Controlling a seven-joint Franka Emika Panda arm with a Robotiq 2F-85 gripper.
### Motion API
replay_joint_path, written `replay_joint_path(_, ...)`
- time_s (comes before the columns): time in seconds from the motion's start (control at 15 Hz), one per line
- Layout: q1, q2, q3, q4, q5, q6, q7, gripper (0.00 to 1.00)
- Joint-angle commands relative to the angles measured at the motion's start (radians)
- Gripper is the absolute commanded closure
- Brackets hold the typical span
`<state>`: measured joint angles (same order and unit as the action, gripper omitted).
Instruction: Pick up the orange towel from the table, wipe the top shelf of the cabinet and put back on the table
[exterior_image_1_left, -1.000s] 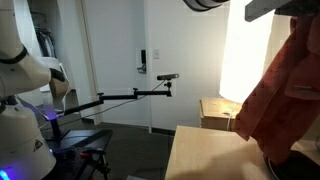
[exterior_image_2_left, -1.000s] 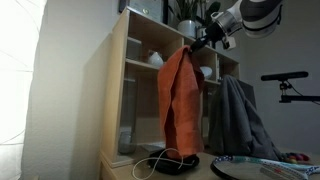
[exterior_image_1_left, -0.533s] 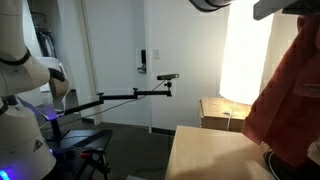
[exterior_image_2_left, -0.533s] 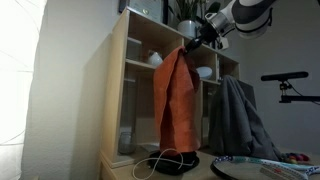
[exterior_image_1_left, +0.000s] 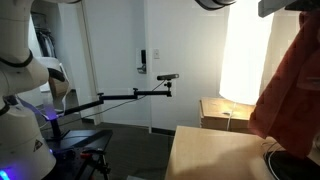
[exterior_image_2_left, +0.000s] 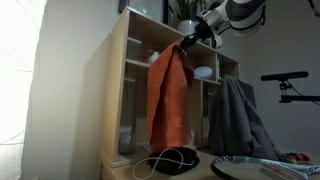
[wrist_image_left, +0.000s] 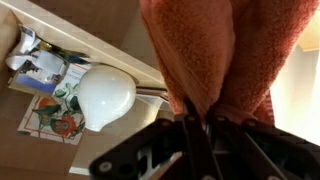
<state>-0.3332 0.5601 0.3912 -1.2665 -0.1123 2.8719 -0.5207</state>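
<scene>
Gripper (exterior_image_2_left: 190, 40), clenched on the upper edge of the orange towel (exterior_image_2_left: 168, 100), high beside the upper shelves of the cabinet (exterior_image_2_left: 118, 90). In the wrist view the two dark fingers (wrist_image_left: 190, 135) are pressed together on a bunched fold of the towel (wrist_image_left: 215, 50). Orange towel: one, lifted clear of the table (exterior_image_1_left: 205, 155), hanging full length in long folds in front of the cabinet's open shelves; seen in both exterior views, at the right edge in one (exterior_image_1_left: 290, 85). Its lower hem is close above a black round object (exterior_image_2_left: 175, 160) on the tabletop; I cannot tell whether they touch. A pale cable (exterior_image_2_left: 150, 165) loops beside that object. Cabinet: light wood, open-fronted, with a white bowl and a white vase on its shelves; the white vase (wrist_image_left: 105, 95) shows in the wrist view next to a printed packet (wrist_image_left: 55, 110). A grey cloth (exterior_image_2_left: 235, 120) is draped just beside the cabinet. Farther off stand a small light-wood unit (exterior_image_1_left: 220, 108), a camera on a black boom (exterior_image_1_left: 168, 77) and a white door (exterior_image_1_left: 115, 60).
</scene>
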Motion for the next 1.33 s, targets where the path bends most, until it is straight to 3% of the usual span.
replay_joint_path(0.0, 0.043, 0.038, -0.025, 0.103, -0.015, -0.033, 0.031, 0.98)
replay_joint_path(0.33, 0.066, 0.060, -0.038, 0.141, -0.016, -0.035, 0.018, 0.98)
replay_joint_path(0.4, 0.045, 0.038, -0.022, 0.082, 0.000, 0.000, 0.000, 0.98)
replay_joint_path(0.47, 0.046, 0.041, -0.022, 0.082, 0.000, 0.000, 0.000, 0.91)
replay_joint_path(1.2, 0.045, 0.044, -0.022, 0.078, 0.000, 0.000, 0.000, 0.91)
replay_joint_path(1.27, 0.047, 0.045, -0.028, 0.077, -0.005, 0.002, 0.003, 0.98)
